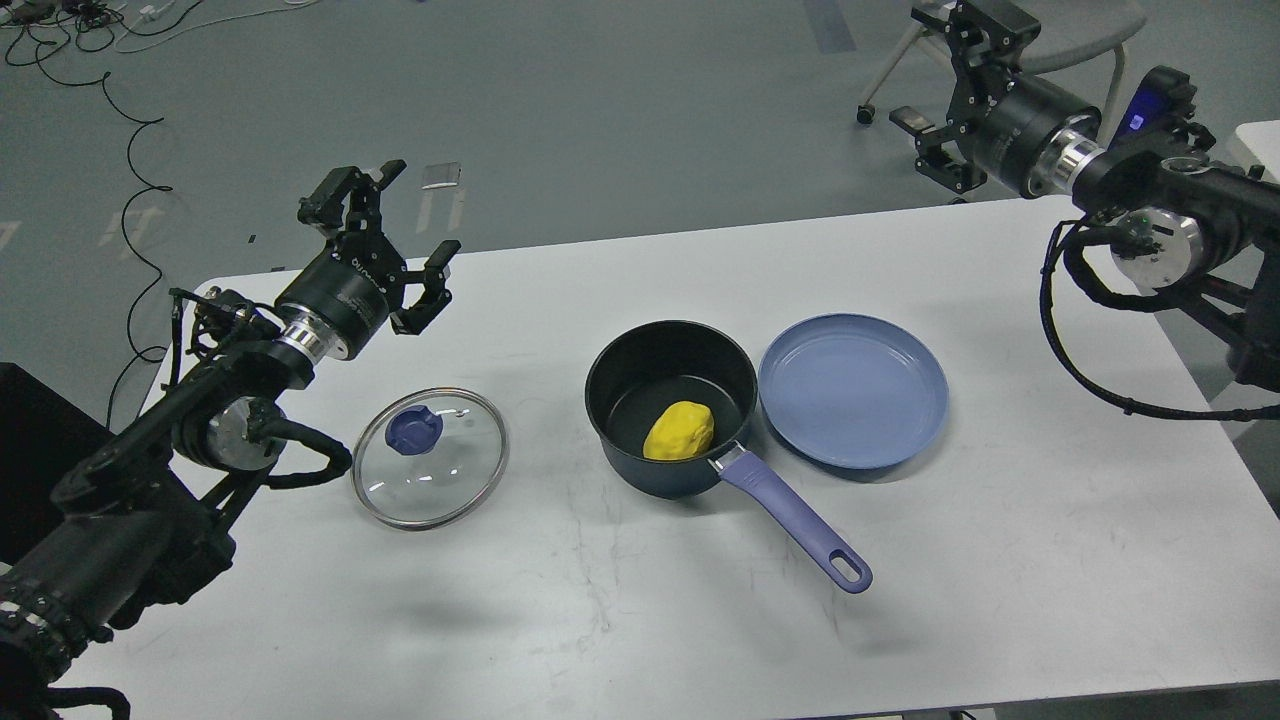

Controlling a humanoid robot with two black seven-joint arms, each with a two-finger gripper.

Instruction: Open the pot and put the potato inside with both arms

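Observation:
A dark pot (660,360) with a purple handle (800,525) stands open at the table's middle. A yellow potato (679,431) lies inside it. The glass lid (430,458) with a blue knob lies flat on the table to the pot's left. My left gripper (385,230) is open and empty, raised above the table's far left, apart from the lid. My right gripper (945,75) is open and empty, raised beyond the table's far right edge, well away from the pot.
A blue plate (853,390) sits empty right beside the pot. The white table (640,620) runs bare along its front. A grey chair (1040,40) stands on the floor behind my right arm. Cables (90,30) lie on the floor at far left.

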